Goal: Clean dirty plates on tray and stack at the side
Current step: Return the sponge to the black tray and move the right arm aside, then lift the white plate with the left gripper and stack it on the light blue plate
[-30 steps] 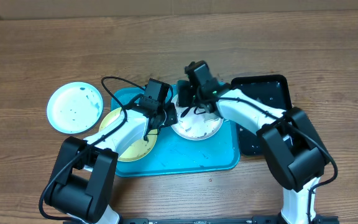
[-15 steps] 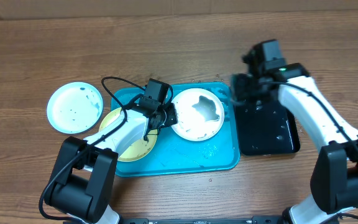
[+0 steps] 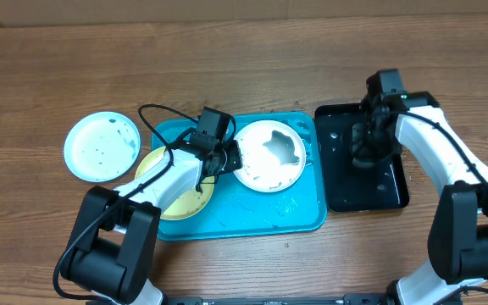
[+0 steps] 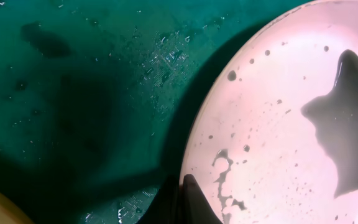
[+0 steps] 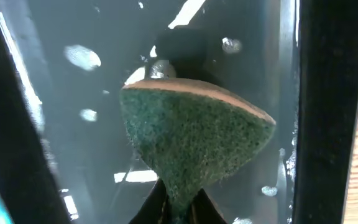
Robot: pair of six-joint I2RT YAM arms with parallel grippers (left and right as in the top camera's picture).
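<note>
Your left claw (image 3: 224,158) pinches the rim of the white plate (image 3: 268,157), which lies on the turquoise tray (image 3: 252,216). Your right claw (image 5: 176,202) clenches a green sponge (image 5: 191,137) over the black tray (image 3: 371,191). The yellow-green plate (image 3: 172,199) overlaps the turquoise tray's left edge. The light blue plate (image 3: 100,146) lies on the desk (image 3: 227,68).

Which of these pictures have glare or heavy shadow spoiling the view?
Right wrist view: white glare streaks on the black tray behind the sponge. Left wrist view: white plate washed out, dark shadow on the turquoise tray. Overhead: evenly lit.

Overhead looks straight down; wrist cameras sit close over white plate (image 4: 291,124), black tray (image 5: 73,93).
</note>
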